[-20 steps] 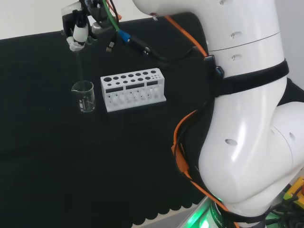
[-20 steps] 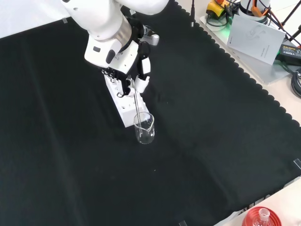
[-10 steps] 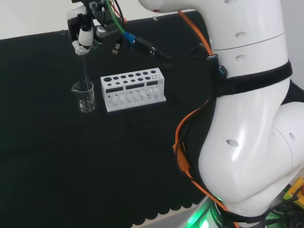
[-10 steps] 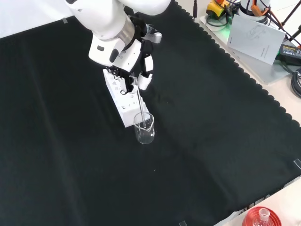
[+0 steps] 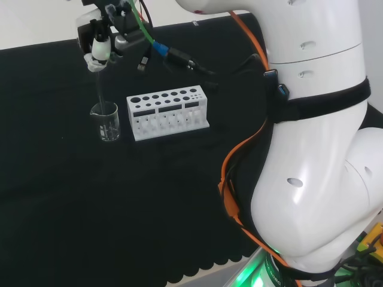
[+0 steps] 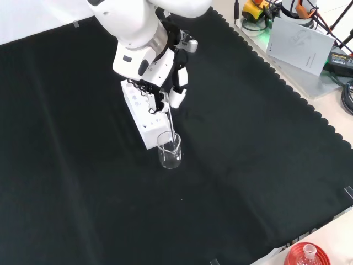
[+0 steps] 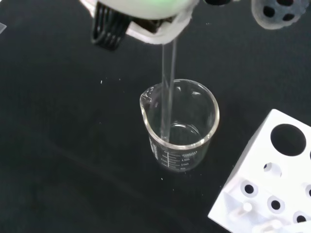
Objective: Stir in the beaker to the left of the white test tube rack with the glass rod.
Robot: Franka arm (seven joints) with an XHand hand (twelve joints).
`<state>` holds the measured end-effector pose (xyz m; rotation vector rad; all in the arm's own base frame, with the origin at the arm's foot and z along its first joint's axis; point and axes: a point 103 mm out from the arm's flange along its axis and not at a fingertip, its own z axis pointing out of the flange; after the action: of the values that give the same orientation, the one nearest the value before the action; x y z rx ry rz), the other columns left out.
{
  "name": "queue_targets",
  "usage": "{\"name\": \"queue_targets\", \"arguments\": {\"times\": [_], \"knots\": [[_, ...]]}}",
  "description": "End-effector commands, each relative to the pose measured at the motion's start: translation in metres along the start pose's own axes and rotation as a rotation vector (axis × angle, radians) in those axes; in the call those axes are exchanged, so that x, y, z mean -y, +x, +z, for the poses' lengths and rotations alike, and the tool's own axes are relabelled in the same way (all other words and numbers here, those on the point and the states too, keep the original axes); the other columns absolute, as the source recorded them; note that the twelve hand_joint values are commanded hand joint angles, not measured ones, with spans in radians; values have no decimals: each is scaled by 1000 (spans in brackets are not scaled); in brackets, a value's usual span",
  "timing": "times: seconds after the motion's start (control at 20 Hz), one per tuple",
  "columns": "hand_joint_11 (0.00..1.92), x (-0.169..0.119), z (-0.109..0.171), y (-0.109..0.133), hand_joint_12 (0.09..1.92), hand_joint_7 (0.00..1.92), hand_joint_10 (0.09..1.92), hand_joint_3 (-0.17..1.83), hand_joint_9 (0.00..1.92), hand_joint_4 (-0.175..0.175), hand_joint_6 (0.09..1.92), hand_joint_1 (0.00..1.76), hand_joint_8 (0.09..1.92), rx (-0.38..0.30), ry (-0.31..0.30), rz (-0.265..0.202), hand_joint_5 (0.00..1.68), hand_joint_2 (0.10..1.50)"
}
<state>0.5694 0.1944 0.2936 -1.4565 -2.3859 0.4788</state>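
The stirring step looks to be in hand: the rod is already down inside the beaker, so the judgement is that the task is well along, with the circling itself the work of the moment. The next move calls for small, level sweeps of the rod tip within the glass wall, kept clear of the rim so the light beaker is not tipped or dragged toward the rack beside it.

The arm (image 5: 311, 149) takes up the right side of the head view, its white links reaching to the upper left of the frame. The cloth (image 6: 248, 165) covers the bench. The rack (image 5: 167, 112) stands just left of centre in the head view; in the front view it lies in the upper middle, partly under the hand.

The hand (image 5: 99, 45) sits at the upper left of the head view and at upper centre of the front view (image 6: 165, 83), its fingers curled about the top of the rod, pinching it.

The beaker (image 5: 105, 121) stands just left of the rack in the head view, close beside it but apart, directly below the hand. In the front view it is at centre (image 6: 169, 150), just beneath the rack's near end.

The rod (image 7: 168, 92) hangs from the hand, slightly tilted, its lower end inside the beaker near the wall on the spout side.
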Motion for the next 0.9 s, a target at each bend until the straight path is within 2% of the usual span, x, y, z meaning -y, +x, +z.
{"name": "queue_targets", "arguments": {"times": [0.05,0.35,0.45,0.6,0.9], "knots": [[1561,-9,1,7,768,1471,105,659,1713,-175,914,1176,465,0,13,-5,1125,724],[1560,-18,2,1,768,1470,103,659,1713,-175,914,1176,464,-10,15,-5,1125,724],[1560,-19,1,-9,768,1470,103,659,1713,-175,914,1176,464,-19,12,-2,1125,724],[1560,-17,1,-23,769,1471,102,658,1714,-175,914,1176,464,-20,9,11,1125,725],[1560,-9,3,-34,769,1471,101,658,1715,-175,914,1176,464,-23,6,29,1125,725]]}}
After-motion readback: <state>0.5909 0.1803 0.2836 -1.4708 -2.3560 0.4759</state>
